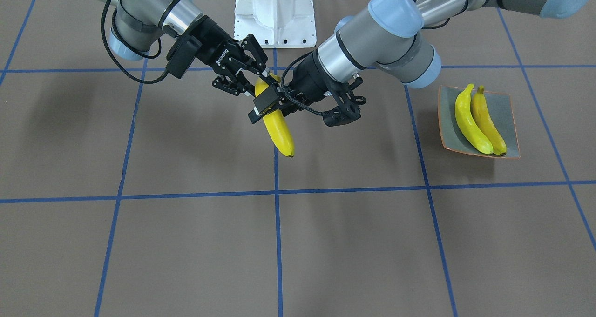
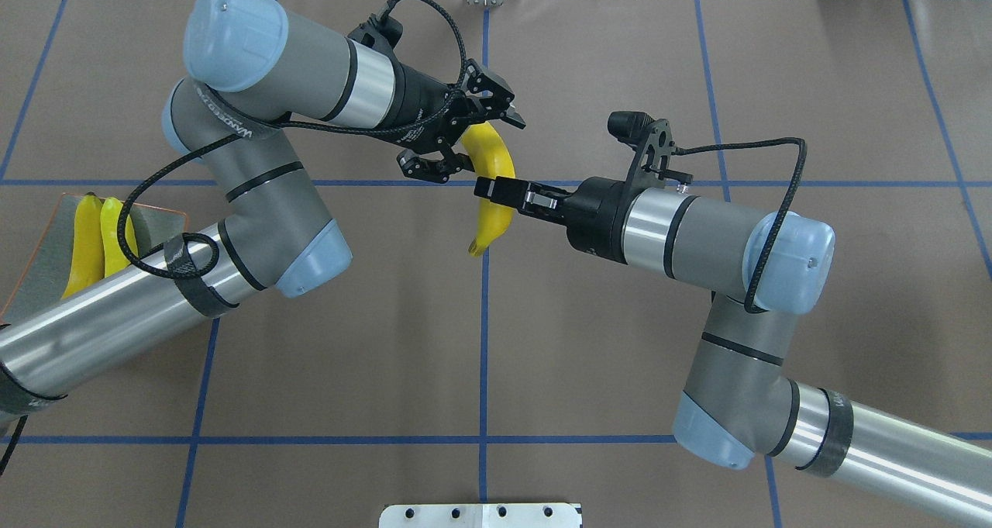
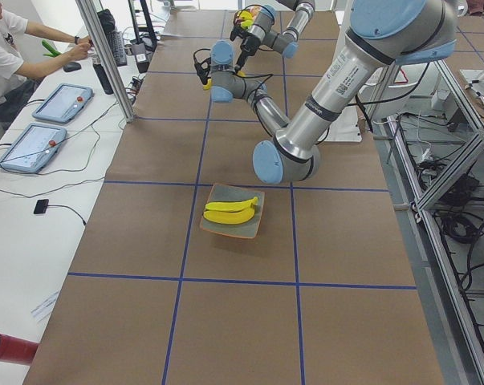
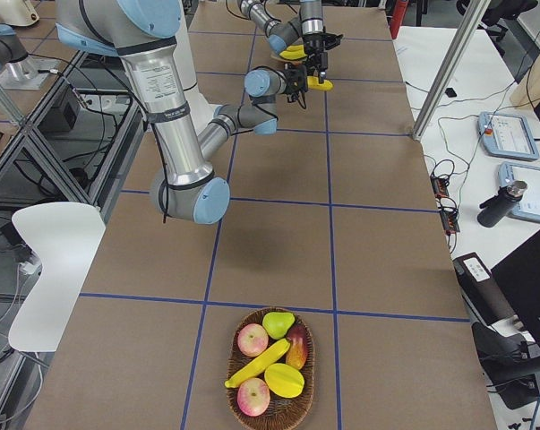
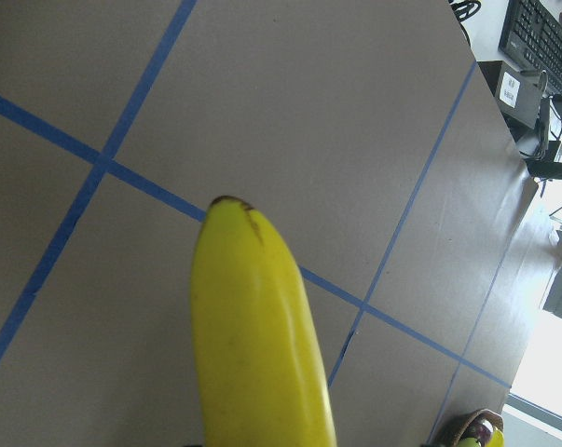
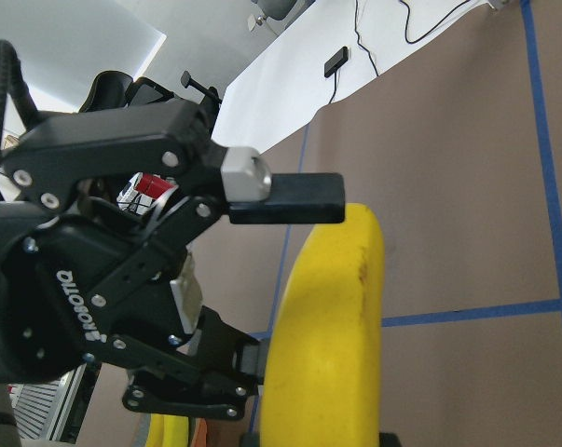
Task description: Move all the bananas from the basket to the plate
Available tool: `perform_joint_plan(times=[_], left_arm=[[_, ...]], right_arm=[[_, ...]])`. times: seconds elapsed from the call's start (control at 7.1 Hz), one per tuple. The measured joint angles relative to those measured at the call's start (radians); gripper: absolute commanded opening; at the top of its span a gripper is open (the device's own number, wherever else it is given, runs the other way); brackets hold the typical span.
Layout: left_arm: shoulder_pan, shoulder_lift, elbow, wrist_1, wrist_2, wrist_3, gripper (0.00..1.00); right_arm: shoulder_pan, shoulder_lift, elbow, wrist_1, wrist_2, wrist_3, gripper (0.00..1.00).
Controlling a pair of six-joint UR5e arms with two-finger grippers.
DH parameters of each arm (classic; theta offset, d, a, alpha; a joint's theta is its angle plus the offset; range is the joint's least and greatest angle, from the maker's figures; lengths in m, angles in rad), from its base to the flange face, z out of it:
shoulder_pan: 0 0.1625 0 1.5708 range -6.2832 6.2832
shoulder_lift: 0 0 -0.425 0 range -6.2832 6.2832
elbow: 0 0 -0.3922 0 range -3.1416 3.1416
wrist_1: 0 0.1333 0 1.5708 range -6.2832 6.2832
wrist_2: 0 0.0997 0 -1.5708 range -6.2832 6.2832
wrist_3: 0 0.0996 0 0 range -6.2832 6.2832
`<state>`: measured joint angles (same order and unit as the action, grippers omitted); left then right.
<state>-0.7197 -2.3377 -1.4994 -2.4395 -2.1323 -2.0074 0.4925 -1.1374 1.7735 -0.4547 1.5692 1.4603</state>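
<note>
A yellow banana (image 1: 279, 131) hangs tilted above the table's middle, with my right gripper (image 2: 496, 189) shut on its midsection. My left gripper (image 2: 463, 140) is open. Its fingers are spread to either side of the banana's far half, and one finger pad (image 6: 290, 197) lies close over it. I cannot tell whether that pad touches it. In the left wrist view the banana (image 5: 253, 335) fills the lower centre. The grey-green plate (image 1: 507, 112) holds two bananas (image 1: 470, 121) side by side. The basket (image 4: 271, 367) at the table's other end holds one more banana (image 4: 256, 363).
Apples, a pear and a mango share the basket. The white robot base (image 1: 274, 14) stands at the table's robot side. A person (image 3: 1, 48) sits at a side desk with tablets. A red cylinder (image 3: 5, 349) lies near that desk's corner.
</note>
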Motion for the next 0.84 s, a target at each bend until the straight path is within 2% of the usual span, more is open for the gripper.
perform_joint_plan(times=[0.14,0.28,0.84], left_arm=[[0.002,0.001,0.0,-0.003,0.0,-0.003,0.0],[0.004,0.001,0.0,-0.007,0.0,-0.004,0.0],[0.006,0.012,-0.002,-0.006,-0.001,-0.003,0.0]], right_arm=[[0.0,0.0,0.001,0.002,0.0,0.0,0.0],[0.0,-0.001,0.001,0.005,0.0,0.0,0.99],[0.01,-0.036,0.013,0.052,-0.026,-0.007,1.0]])
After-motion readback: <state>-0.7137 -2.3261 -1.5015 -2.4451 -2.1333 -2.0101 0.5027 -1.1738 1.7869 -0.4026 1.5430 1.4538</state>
